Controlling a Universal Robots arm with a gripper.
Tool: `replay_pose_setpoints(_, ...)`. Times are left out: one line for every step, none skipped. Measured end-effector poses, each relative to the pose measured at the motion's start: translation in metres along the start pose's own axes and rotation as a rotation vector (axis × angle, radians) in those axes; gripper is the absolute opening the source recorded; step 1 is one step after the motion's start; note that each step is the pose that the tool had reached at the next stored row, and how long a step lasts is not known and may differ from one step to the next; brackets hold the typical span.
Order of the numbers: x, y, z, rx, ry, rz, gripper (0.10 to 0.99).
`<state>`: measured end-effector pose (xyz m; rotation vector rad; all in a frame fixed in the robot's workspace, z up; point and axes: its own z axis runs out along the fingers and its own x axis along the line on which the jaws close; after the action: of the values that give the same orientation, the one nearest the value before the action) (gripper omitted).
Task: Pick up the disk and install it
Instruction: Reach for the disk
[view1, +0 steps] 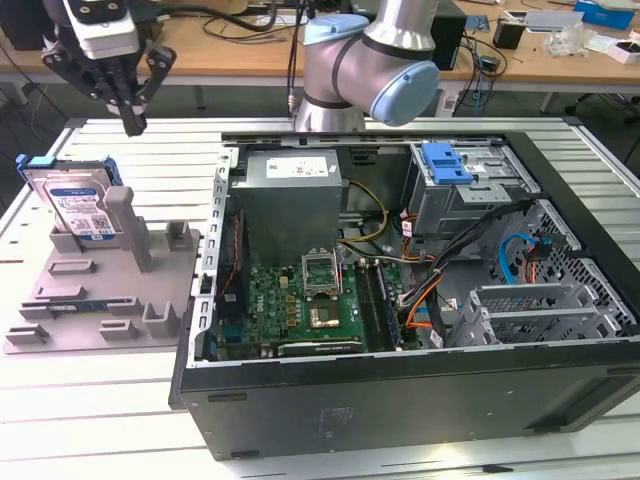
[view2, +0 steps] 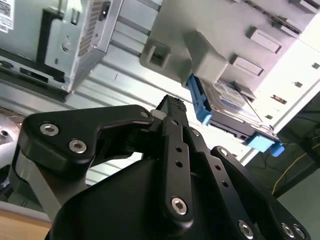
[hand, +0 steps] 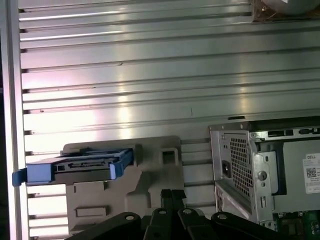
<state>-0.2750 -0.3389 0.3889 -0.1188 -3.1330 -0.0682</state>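
A workshop with cluttered wooden desks lies behind a table of ribbed aluminium slats, dull silver and streaked with glare. On it, at the exterior view's left, sits a grey plastic plate with blocky upright posts. Just beside it stands an open black case, showing a green board, loose cables and a perforated grey metal cage topped by a blue latch. The disk stands on edge in the plate's far corner, held among the posts. It is a flat silver slab with a blue-and-white label, framed by a blue plastic bracket whose tabs stick out at both ends, as both wrist views show. The gripper hangs from the arm above the disk and a little toward the exterior view's right, well clear of it. Its black jointed fingers are pressed together to a single tip and hold nothing, which both wrist views confirm. The step in hand looks like the approach for the pick, with nothing lifted and nothing yet in the cage. As I judge it, a grasp here calls for the fingers to part wider than the disk's thin edge and line up squarely over it. They would also have to clear the tall post that stands close against the disk. The bare metal faces look smooth and may slip, while the plastic bracket could flex under a pinch.
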Motion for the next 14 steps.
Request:
replay_pose_setpoints(0.0034,0.0008,0.0002,0.000,0.0006,0.000,0.106)
replay_pose_setpoints(0.0099,0.0022,0.0005,0.000,0.0018,0.000,0.106)
replay_pose_setpoints(0.0139,0.0030,0.0008,0.000,0.0023,0.000,0.106)
replay_pose_setpoints(0.0173,0.0038,0.0009,0.000,0.0030,0.000,0.106)
replay_pose_setpoints(0.0210,0.0045,0.0011,0.000,0.0037,0.000,0.106)
replay_pose_setpoints(0.0244,0.0052,0.0013,0.000,0.0042,0.000,0.106)
replay_pose_setpoints(0.0303,0.0064,0.0017,0.000,0.0053,0.000,0.106)
replay_pose_setpoints(0.0360,0.0076,0.0020,0.000,0.0064,0.000,0.106)
replay_pose_setpoints(0.0403,0.0084,0.0022,0.000,0.0075,0.000,0.106)
replay_pose_setpoints(0.0432,0.0089,0.0024,0.000,0.0082,0.000,0.106)
replay_pose_setpoints(0.0474,0.0096,0.0026,0.001,0.0091,0.000,0.106)
replay_pose_setpoints(0.0526,0.0105,0.0029,0.001,0.0103,0.000,0.106)
replay_pose_setpoints(0.0578,0.0118,0.0033,0.001,0.0116,0.001,0.106)
replay_pose_setpoints(0.0583,0.0124,0.0033,0.001,0.0119,0.001,0.106)
